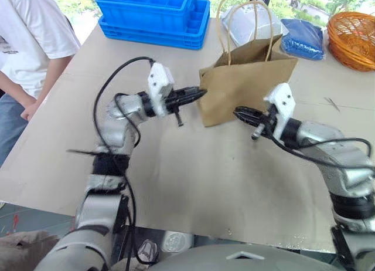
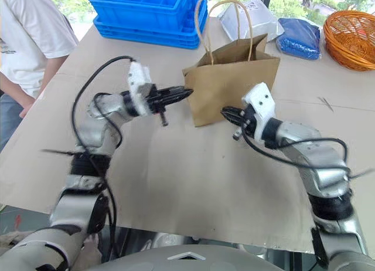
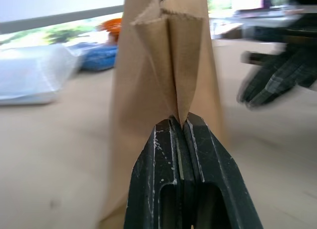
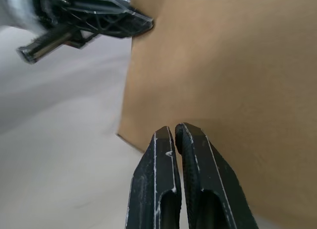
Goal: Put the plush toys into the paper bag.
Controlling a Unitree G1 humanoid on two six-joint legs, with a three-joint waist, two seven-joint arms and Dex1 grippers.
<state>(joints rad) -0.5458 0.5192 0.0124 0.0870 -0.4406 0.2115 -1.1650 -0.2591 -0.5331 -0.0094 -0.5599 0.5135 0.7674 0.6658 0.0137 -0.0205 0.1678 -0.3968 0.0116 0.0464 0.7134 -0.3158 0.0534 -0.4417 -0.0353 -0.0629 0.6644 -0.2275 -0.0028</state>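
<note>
Paper bag [image 1: 246,86] upright on table [image 1: 193,177], left gripper [image 1: 201,94] fingers pressed together at its side fold; right gripper [image 1: 238,112] fingers pressed together, empty

Both arms reach forward, the left claw [image 1: 199,94] and right claw [image 1: 237,112] each closed, tips pointing toward one another.

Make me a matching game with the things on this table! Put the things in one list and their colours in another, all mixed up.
Things:
1. paper bag
2. crate
3. basket
4. left gripper

Colours:
A. blue
B. black
C. orange
D. brown

Right pairs: 1-D, 2-A, 3-C, 4-B.
</note>
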